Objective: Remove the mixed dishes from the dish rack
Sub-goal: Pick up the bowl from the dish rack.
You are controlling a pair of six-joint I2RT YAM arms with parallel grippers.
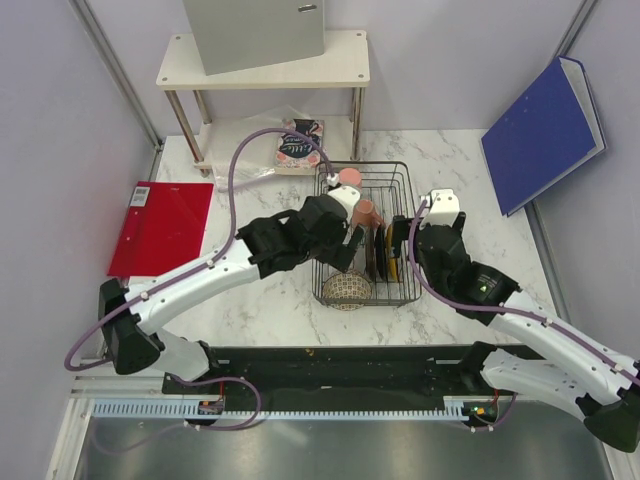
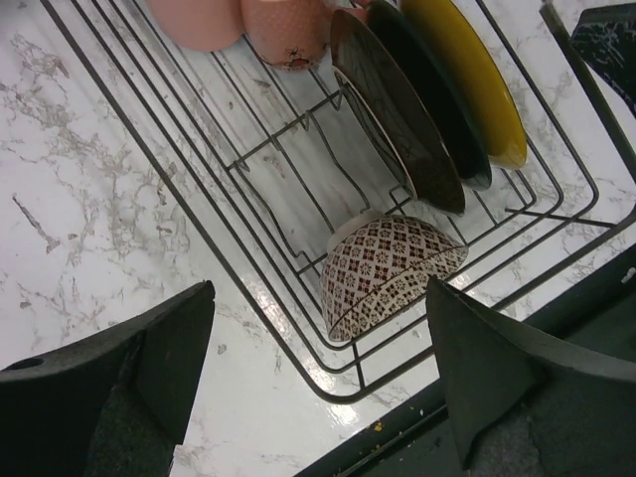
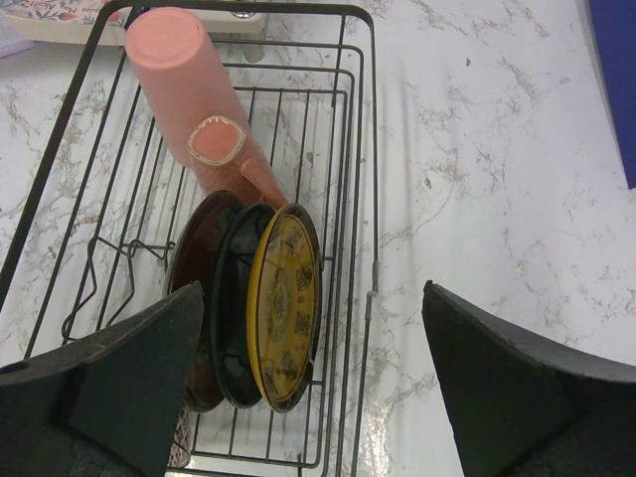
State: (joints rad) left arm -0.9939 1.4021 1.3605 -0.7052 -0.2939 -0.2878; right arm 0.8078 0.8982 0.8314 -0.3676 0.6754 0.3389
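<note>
The dish rack (image 1: 411, 205) is a dark wire basket in the middle of the table. It holds a tall pink cup (image 1: 349, 178), a small pink mug (image 1: 366, 212), three upright plates (image 1: 385, 252) and a patterned bowl (image 1: 347, 290) on its side. My left gripper (image 2: 318, 388) is open and empty above the middle of the rack's left side, the bowl (image 2: 388, 273) just ahead of it. My right gripper (image 3: 313, 388) is open and empty above the rack's right wall (image 3: 370, 179), over the yellow plate (image 3: 283, 308). The cup (image 3: 179, 70) and mug (image 3: 221, 144) lie beyond.
A white two-tier shelf (image 1: 265, 65) stands at the back with a grey box (image 1: 255, 30) on it. A patterned book (image 1: 298, 145) lies behind the rack. A red folder (image 1: 160, 225) lies at the left, and a blue binder (image 1: 545, 135) leans at the right.
</note>
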